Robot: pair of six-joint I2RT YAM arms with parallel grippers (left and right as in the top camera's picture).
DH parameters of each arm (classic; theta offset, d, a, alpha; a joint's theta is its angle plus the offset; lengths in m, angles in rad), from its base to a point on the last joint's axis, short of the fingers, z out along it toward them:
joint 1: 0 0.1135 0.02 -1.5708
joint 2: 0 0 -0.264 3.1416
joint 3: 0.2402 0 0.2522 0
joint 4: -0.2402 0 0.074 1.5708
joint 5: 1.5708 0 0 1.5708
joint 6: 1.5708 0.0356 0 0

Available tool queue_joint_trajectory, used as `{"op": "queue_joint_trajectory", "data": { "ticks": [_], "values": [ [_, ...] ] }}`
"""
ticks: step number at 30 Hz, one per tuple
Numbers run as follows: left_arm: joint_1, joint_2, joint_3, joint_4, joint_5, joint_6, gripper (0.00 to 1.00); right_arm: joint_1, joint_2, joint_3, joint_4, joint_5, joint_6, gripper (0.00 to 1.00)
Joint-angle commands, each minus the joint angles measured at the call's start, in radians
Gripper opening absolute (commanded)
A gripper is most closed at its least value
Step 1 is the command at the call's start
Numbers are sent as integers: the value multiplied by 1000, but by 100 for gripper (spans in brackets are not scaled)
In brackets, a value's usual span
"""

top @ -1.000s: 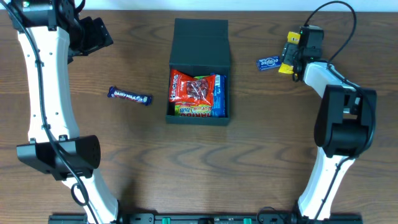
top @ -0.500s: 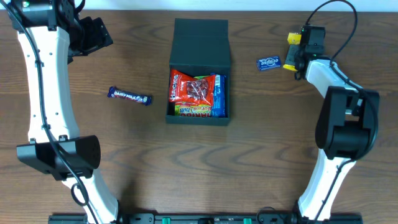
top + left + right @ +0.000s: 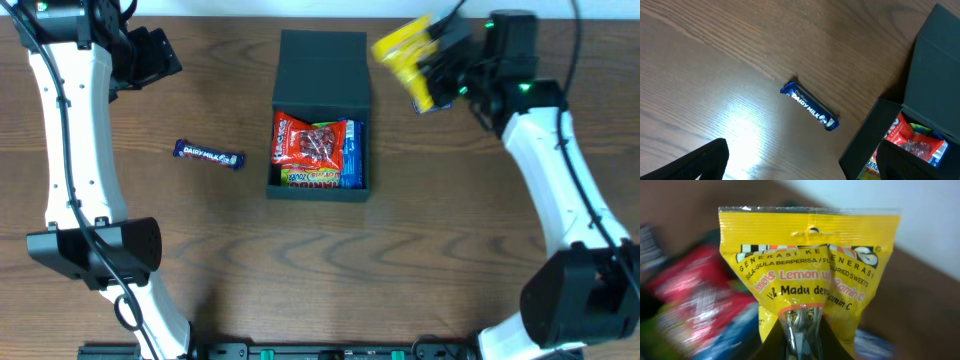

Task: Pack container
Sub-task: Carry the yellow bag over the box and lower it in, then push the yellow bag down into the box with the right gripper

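1. The right gripper (image 3: 801, 330) was clamped on the lower edge of a yellow sweets packet (image 3: 810, 265), which stood up from the fingers and filled the wrist view
2. A second before, that gripper sat low near the far right of the bench with the packet. It had since risen and swung inward, so the packet hung raised just beside the container's far right corner. I judged the carry under way and the drop yet to come
3. The container (image 3: 322, 65) lay mid-bench towards the far edge, its flap lid thrown back towards that edge
4. Inside lay a red packet (image 3: 310, 140), a green and yellow packet (image 3: 312, 178) along the near wall and a blue packet (image 3: 352, 150) against the right wall, so little room looked left
5. The left gripper (image 3: 805, 167) hung near the far left corner, jaws wide and empty. A Dairy Milk bar (image 3: 210, 154) lay unpacked on the bench left of the container
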Motion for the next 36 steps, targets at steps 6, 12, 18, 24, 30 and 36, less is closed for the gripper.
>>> {"op": "queue_joint_trajectory", "data": {
  "ticks": [6,12,18,24,30,36],
  "values": [
    [6,-20,-2,0,-4,18,95,228,32,-7,-213,-171,-225,1],
    [6,-20,-2,0,-4,23,95,348,88,-9,-243,-164,-327,1],
    [6,-20,-2,-1,-4,26,95,397,147,-9,-242,-84,-412,1],
    [6,-20,-2,0,-5,26,95,399,212,-9,-218,-83,-433,1],
    [6,-20,-2,-1,-4,26,95,403,278,-9,-182,-84,-433,1],
    [6,-20,-2,0,-4,26,95,417,334,-9,-183,-84,-432,1]
  ]
}}
